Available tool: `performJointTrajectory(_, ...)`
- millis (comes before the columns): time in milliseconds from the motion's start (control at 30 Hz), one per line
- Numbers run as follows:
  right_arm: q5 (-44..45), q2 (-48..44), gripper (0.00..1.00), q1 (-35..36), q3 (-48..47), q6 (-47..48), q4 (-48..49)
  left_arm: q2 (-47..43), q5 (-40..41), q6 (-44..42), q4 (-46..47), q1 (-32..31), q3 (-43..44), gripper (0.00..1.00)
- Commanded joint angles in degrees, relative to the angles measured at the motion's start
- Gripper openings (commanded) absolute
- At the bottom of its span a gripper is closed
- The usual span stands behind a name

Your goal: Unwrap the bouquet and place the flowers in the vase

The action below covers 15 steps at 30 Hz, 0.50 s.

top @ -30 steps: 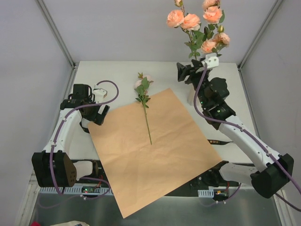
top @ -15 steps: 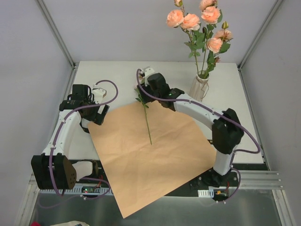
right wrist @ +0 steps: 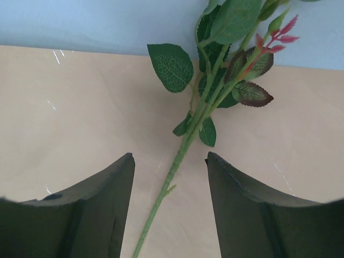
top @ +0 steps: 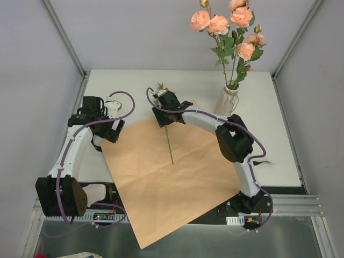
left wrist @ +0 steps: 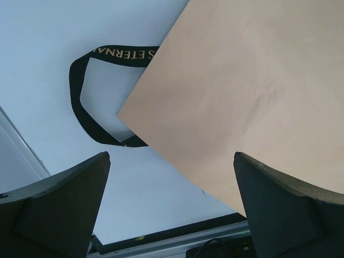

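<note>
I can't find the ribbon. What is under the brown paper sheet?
A black ribbon with gold lettering runs under a corner of the paper; the tucked part is hidden, as is anything else beneath.

We're seeing the left arm (top: 72, 148) and the right arm (top: 201, 116), both white tubes with chunky black joints (top: 234, 141). A purple cable (top: 126, 95) loops along each. Up close, the right gripper (right wrist: 169, 161) shows dark, wedge-shaped fingers (right wrist: 80, 215).

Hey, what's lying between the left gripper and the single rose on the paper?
Only a bare stretch of the brown paper separates the left gripper from the single rose, as the top view shows.
</note>
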<state>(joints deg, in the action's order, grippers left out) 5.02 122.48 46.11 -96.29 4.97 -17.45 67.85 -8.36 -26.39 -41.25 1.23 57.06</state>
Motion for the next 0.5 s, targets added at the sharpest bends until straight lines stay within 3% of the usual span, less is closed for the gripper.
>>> performJointTrajectory(0,-1.32,2.58,0.58,-0.40,-4.52,-2.16,-1.18,-0.71,0.36,-0.33,-1.11,0.61,0.42,0.99)
performJointTrajectory(300,-2.55,7.68,0.48,-2.42,-7.59,-4.80,-2.67,-1.41,0.01,-0.77,-1.11,0.61,0.07,0.99)
performJointTrajectory(467,-3.52,9.18,0.35,-2.86,-8.65,-4.80,-3.38,-2.02,-0.08,-0.94,-1.11,0.61,-0.02,0.99)
